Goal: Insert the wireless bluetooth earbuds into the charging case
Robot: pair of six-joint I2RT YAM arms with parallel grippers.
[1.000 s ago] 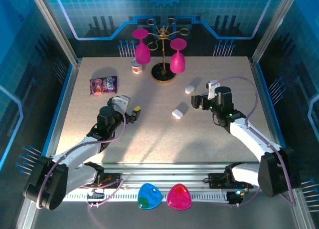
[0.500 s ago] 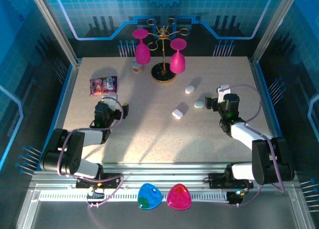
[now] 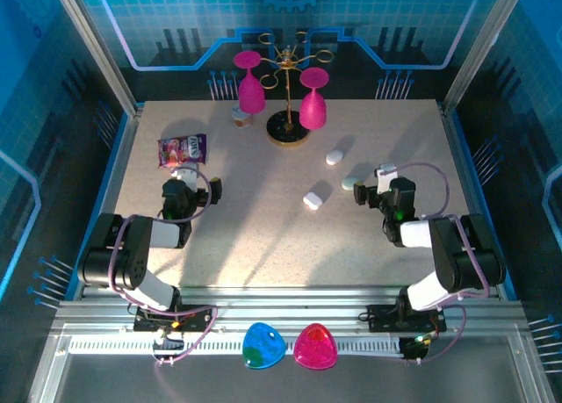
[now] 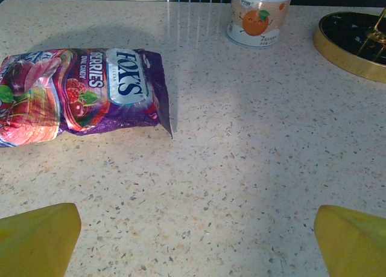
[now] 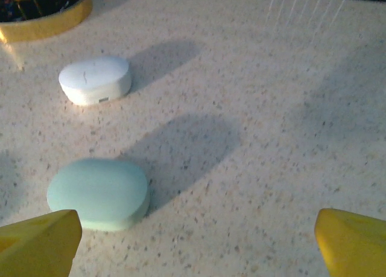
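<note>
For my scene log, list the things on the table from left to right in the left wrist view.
Purple crinkled foil candy bag → small white tub with an orange fruit picture → round black stand base with a gold rim.

A Fox's berries candy bag (image 4: 84, 93) lies ahead-left of the left gripper (image 4: 196, 244), its fingers spread wide. An orange-printed cup (image 4: 259, 14) stands farther ahead, with a gold-rimmed base (image 4: 353, 47) to its right.

Mint case (image 5: 98, 194), white case (image 5: 95, 79), purple candy bag (image 4: 78, 93)
</note>
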